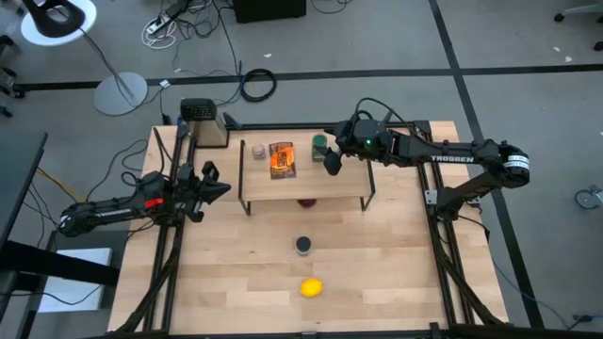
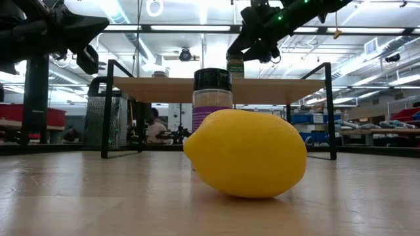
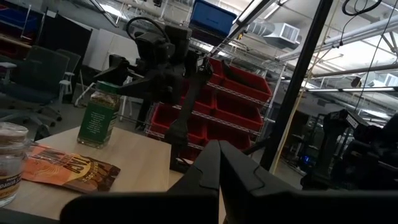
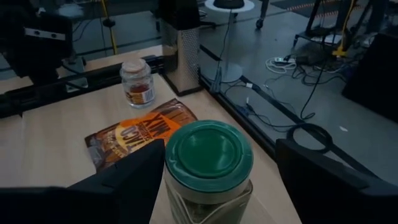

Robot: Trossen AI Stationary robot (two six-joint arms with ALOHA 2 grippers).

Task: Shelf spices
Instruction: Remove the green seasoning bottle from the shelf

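Note:
The shelf [image 1: 339, 184] stands at the table's far middle. On its wooden top rest the pale beige jar [image 1: 257, 151], the flat orange packet [image 1: 282, 159] and the green jar [image 1: 320, 144], each jar on its base. The purple jar with the black lid [image 1: 303, 245] stands on the table in front of the shelf. My right gripper [image 1: 332, 162] hovers over the shelf, open. In the right wrist view its fingers [image 4: 130, 180] stand on either side of the green jar [image 4: 208, 162] without holding it. My left gripper [image 1: 219, 181] waits left of the shelf, shut.
A yellow lemon [image 1: 311, 287] lies near the table's near edge, in front of the purple jar [image 2: 212, 98]. A small dark red round object [image 1: 306, 201] sits under the shelf's front edge. A metal grater box [image 1: 203, 122] stands at the far left corner.

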